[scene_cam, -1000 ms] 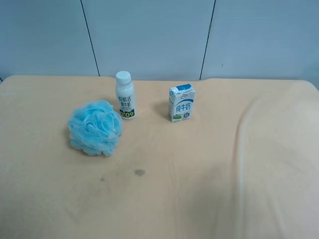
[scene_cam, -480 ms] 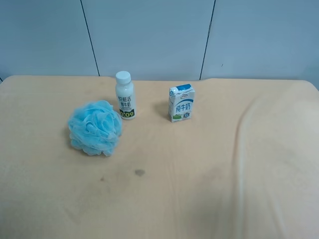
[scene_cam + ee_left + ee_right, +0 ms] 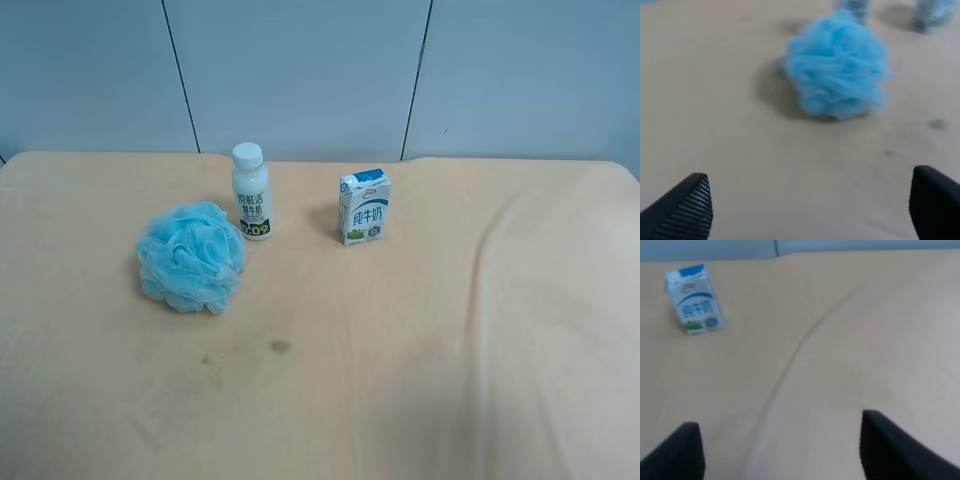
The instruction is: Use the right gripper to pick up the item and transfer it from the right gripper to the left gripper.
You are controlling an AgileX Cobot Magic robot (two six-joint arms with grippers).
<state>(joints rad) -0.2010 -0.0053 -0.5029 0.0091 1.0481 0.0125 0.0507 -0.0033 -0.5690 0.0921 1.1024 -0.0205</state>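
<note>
The light blue mesh bath pouf (image 3: 190, 256) lies on the tan cloth at the left of the exterior high view, just left of the white bottle. It also shows in the left wrist view (image 3: 837, 65), some way ahead of the left gripper (image 3: 810, 210), whose two black fingertips stand wide apart and empty. The right gripper (image 3: 782, 452) is open and empty too, its black fingertips (image 3: 890, 450) over bare cloth, far from the pouf. Neither arm shows in the exterior high view.
A white bottle (image 3: 251, 191) stands right behind the pouf. A blue-white milk carton (image 3: 364, 207) stands to its right and shows in the right wrist view (image 3: 695, 300). A fold (image 3: 480, 280) runs through the tan cloth (image 3: 400, 380) at the right.
</note>
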